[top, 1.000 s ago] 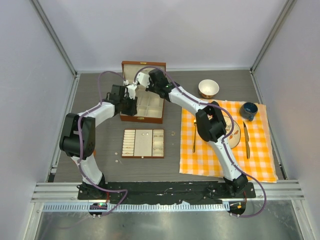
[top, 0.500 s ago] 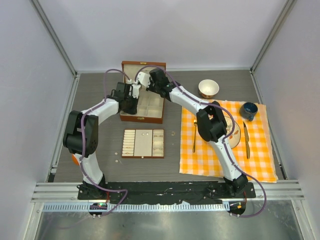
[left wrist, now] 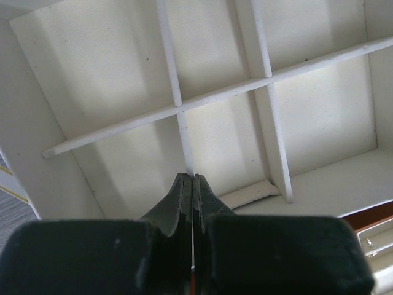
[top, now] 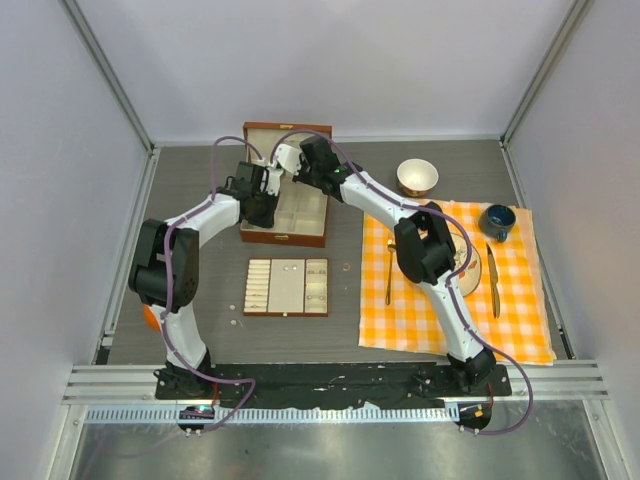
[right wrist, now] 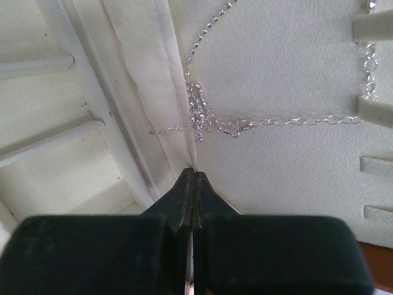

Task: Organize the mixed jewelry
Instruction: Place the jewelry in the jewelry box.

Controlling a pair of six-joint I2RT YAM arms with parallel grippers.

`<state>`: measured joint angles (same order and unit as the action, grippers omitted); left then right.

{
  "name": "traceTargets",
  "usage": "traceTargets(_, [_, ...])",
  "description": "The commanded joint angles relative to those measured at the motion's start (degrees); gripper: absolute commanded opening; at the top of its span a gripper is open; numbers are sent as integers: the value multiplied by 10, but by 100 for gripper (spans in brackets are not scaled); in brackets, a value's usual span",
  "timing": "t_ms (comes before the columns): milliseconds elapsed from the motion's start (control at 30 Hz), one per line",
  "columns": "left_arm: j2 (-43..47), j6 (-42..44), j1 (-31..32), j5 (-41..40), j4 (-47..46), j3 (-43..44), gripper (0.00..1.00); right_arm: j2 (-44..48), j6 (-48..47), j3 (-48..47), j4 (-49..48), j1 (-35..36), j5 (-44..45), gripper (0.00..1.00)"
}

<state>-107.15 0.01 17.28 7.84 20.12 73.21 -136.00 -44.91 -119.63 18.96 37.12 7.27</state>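
Note:
A thin silver chain (right wrist: 202, 117) lies tangled at the edge of the cream fabric pocket inside the brown wooden box's lid; one strand runs right towards the lid's hooks. My right gripper (right wrist: 192, 175) is shut and empty, tips just below the tangle, at the box's back in the top view (top: 278, 163). My left gripper (left wrist: 189, 178) is shut and empty over the box's cream compartments, also seen from above (top: 265, 200). The cream-lined tray (top: 287, 287) holds small silvery bits (top: 290, 268). A small ring (top: 347, 267) lies on the table to its right.
An orange checked cloth (top: 420, 310) at the right carries a gold fork (top: 388, 270), a knife (top: 492, 280), a plate and a dark cup (top: 496, 220). A white bowl (top: 417, 177) stands behind it. Tiny bits (top: 235, 322) lie left of the tray.
My left arm has swung a little right and back, its gripper tips barely moving. My right gripper has barely moved.

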Motion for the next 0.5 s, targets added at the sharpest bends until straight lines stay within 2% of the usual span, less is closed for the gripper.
traceTargets(0, [-26, 3, 6, -12, -28, 13, 0, 13, 32, 19, 56, 32, -115, 1])
traceTargets(467, [-33, 3, 7, -13, -20, 20, 0, 0, 43, 26, 61, 40, -135, 1])
